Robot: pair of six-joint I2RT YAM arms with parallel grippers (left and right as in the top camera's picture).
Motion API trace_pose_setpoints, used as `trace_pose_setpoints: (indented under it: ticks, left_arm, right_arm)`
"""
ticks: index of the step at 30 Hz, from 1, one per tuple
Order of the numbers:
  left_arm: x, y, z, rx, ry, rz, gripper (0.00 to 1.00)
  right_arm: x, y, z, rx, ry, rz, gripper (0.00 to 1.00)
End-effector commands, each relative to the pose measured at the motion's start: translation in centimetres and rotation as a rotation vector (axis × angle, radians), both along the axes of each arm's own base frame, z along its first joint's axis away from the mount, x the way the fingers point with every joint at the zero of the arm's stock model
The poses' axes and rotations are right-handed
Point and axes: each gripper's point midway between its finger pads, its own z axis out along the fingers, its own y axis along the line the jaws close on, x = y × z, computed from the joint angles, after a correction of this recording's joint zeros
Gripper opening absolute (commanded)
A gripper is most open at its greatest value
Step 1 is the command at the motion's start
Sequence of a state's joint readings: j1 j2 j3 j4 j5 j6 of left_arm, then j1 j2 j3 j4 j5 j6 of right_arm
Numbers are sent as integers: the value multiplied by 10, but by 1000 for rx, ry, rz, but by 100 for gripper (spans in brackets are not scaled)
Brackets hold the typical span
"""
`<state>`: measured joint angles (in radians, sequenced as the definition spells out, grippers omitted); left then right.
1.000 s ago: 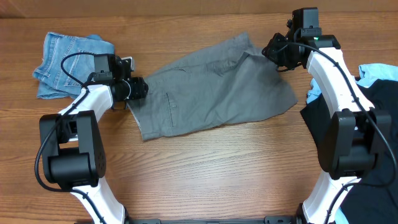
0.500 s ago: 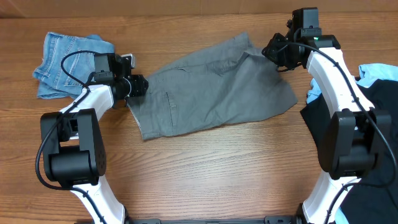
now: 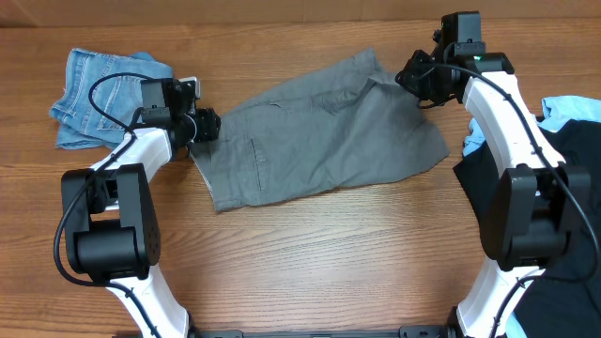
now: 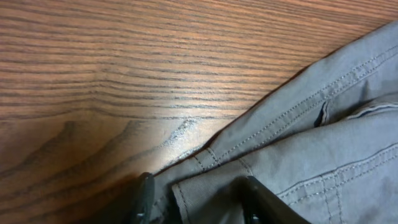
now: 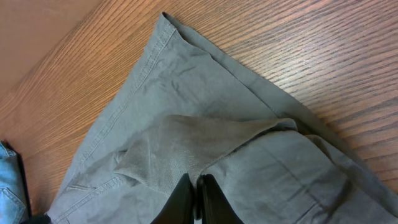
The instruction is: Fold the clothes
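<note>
Grey shorts [image 3: 329,141] lie spread flat across the middle of the table. My left gripper [image 3: 208,124] is at their left waistband corner. In the left wrist view [image 4: 202,199] its fingers are spread apart with the folded waistband edge [image 4: 323,155] between them, not pinched. My right gripper [image 3: 413,80] is at the shorts' far right corner. In the right wrist view [image 5: 199,193] its fingers are closed tight on a raised fold of the grey fabric [image 5: 186,112].
Folded blue denim [image 3: 99,94] lies at the far left, behind my left arm; a sliver of it shows in the right wrist view [image 5: 6,186]. A pile of black clothing [image 3: 573,188] with a light blue garment [image 3: 568,108] lies at the right edge.
My left gripper has shifted slightly toward the far edge of the table along the waistband corner. The right arm and the shorts have not visibly moved.
</note>
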<state>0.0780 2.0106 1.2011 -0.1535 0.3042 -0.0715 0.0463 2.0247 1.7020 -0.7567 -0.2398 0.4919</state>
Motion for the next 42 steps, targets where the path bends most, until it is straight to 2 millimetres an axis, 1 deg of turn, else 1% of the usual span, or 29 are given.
trace_pose_setpoints:
  ticks: [1, 4, 5, 7, 11, 14, 18, 23, 25, 27, 29, 30, 33, 35, 38, 40, 42]
  left_arm:
    - [-2, -6, -15, 5, 25, -15, 44]
    - [-4, -16, -23, -9, 40, -38, 42]
    - [-7, -19, -27, -11, 53, -43, 35]
    - [-8, -19, -27, -16, 60, -42, 27]
    - [-7, -17, -25, -28, 64, -21, 21]
    - [-7, -17, -21, -28, 62, -20, 20]
    - [-7, -12, -6, -23, 69, -8, 18]
    - [-6, -3, 31, -14, 34, 11, 14]
    - [-7, -1, 47, -11, 14, 17, 10]
    - [-10, 3, 64, -3, -5, 28, 9]
    - [-16, 10, 78, 24, -12, 51, 7]
    - [-24, 15, 90, 49, -11, 70, 7]
    - [-37, 18, 103, 71, 5, 85, 7]
    - [-47, 23, 106, 97, 32, 103, 6]
    - [-66, 41, 101, 181, 108, 174, 6]
    - [-73, 48, 95, 219, 144, 197, 6]
    - [-76, 51, 91, 236, 163, 205, 6]
  right_arm:
    - [4, 1, 15, 3, -37, 12, 5]
    - [4, 1, 15, 3, -37, 12, 5]
    - [4, 1, 15, 4, -36, 12, 5]
    - [3, 1, 15, 3, -33, 12, 5]
    - [3, 1, 15, 3, -33, 12, 5]
    - [2, 1, 14, 3, -29, 12, 5]
    - [2, 1, 14, -10, -33, 31, 5]
    - [2, 0, 14, -10, -35, 33, 5]
    - [3, 0, 14, -14, -40, 30, 5]
    - [5, 0, 16, -19, -53, 39, 4]
    - [8, 0, 17, -19, -65, 38, 4]
    - [11, -1, 19, -24, -80, 34, 4]
    - [17, -1, 24, -22, -111, 34, 4]
    - [19, -1, 25, -22, -124, 33, 4]
    - [21, -1, 27, -22, -134, 33, 4]
    - [23, -1, 28, -22, -143, 33, 4]
    - [26, -1, 31, -21, -161, 33, 4]
